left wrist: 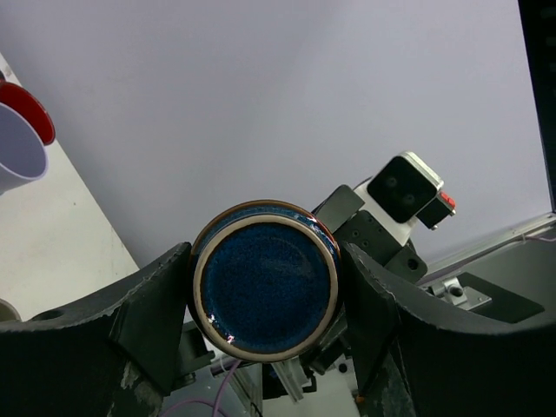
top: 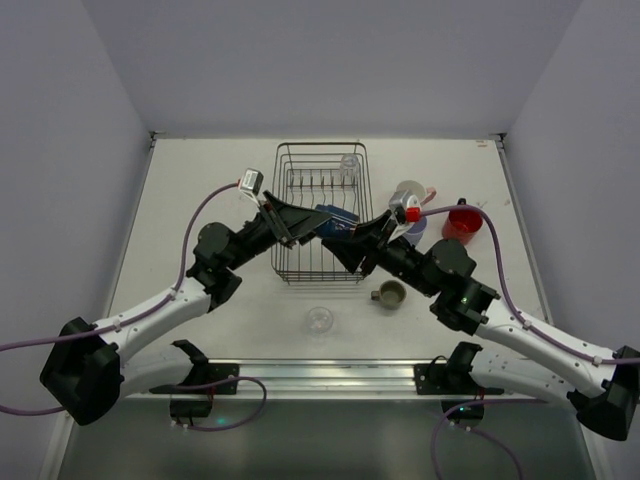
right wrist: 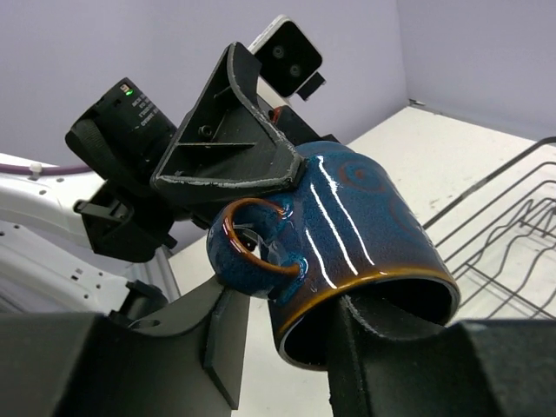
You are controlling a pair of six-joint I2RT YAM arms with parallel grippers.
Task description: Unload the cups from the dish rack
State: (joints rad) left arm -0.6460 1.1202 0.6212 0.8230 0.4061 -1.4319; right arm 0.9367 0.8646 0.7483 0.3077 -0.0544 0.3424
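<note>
The glossy dark blue ceramic mug (right wrist: 365, 234) hangs sideways above the dark wire dish rack (top: 281, 190). The left tool (left wrist: 265, 287) clamps its base. The right tool (right wrist: 300, 334) straddles its rim, though I cannot tell whether it is gripping.

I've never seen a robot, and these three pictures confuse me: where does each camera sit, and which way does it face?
Top external: high behind the robot, looking down on the table, dish rack, left arm, right arm.
Left wrist: on the left gripper, facing the dark blue mug's base between its own fingers.
Right wrist: on the right gripper, facing the mug's handle, one own finger inside the rim.
Shared: all three show that mug.
</note>
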